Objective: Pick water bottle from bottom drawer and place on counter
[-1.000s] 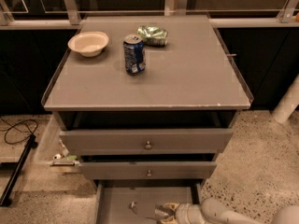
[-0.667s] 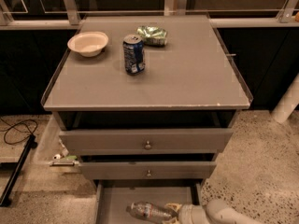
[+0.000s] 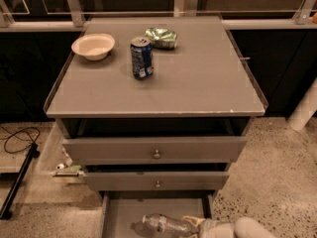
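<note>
water bottle (image 3: 163, 225) is held up off the floor of bottom drawer (image 3: 120, 215); gripper (image 3: 192, 225) at its right end; light, slick, probably crushable; hold gently

Clear water bottle (image 3: 166, 225) held up off the floor of open bottom drawer (image 3: 121, 216), claw (image 3: 196, 225) at one end

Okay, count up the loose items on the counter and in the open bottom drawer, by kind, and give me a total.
Bowls: 1, white bowl on the counter
Cans: 1, blue soda can on the counter
Bags: 1, crumpled green bag on the counter
Bottles: 1, water bottle held up off the floor of the bottom drawer, gripper at one end of it
Total: 4
</note>
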Controlling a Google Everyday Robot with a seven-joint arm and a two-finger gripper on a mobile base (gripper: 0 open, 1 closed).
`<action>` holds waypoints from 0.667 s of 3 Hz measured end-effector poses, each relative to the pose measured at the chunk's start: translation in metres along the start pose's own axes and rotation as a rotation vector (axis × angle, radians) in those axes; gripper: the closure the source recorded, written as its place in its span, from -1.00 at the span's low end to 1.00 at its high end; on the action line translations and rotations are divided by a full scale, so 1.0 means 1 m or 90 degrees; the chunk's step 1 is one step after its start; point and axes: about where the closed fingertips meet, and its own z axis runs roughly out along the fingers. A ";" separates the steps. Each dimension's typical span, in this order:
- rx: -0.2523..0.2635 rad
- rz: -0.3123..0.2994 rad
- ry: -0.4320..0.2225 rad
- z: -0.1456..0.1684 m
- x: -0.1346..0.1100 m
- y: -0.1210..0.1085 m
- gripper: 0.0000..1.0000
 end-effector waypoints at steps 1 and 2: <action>0.029 -0.043 0.012 -0.042 -0.035 0.000 1.00; 0.052 -0.080 0.028 -0.079 -0.067 -0.004 1.00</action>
